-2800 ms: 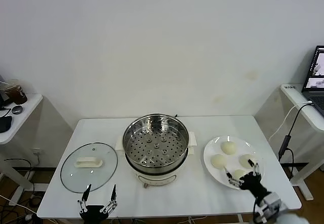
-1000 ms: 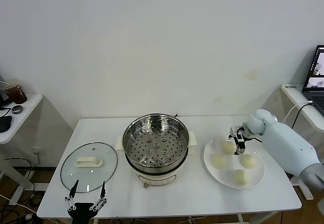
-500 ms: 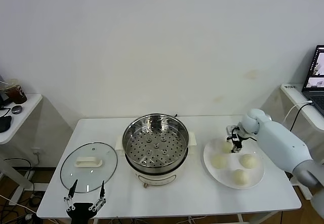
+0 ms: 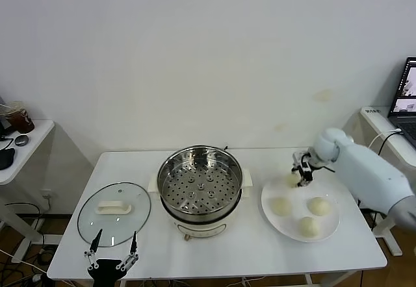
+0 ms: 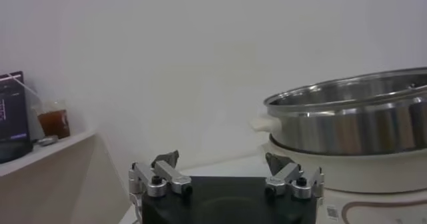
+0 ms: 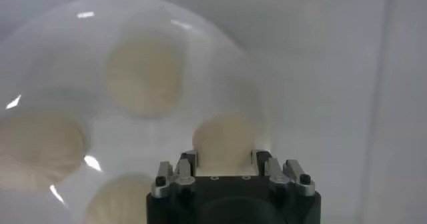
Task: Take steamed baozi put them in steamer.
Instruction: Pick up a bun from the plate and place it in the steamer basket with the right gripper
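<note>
Where it stood open, the right claw (image 4: 303, 174) now apparently grips a baozi (image 6: 225, 137), slightly raised.

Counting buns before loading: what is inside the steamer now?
Only the holed steel tray shows inside the steamer; no buns. Whatever lies beneath that tray is hidden.

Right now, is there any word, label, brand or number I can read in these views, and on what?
None can be read.
Steamer base: a small sticker in the left wrist view, too blurred to read.
Laptop screen: lit, content too small to read.
Lid, plate, baozi: no text.
</note>
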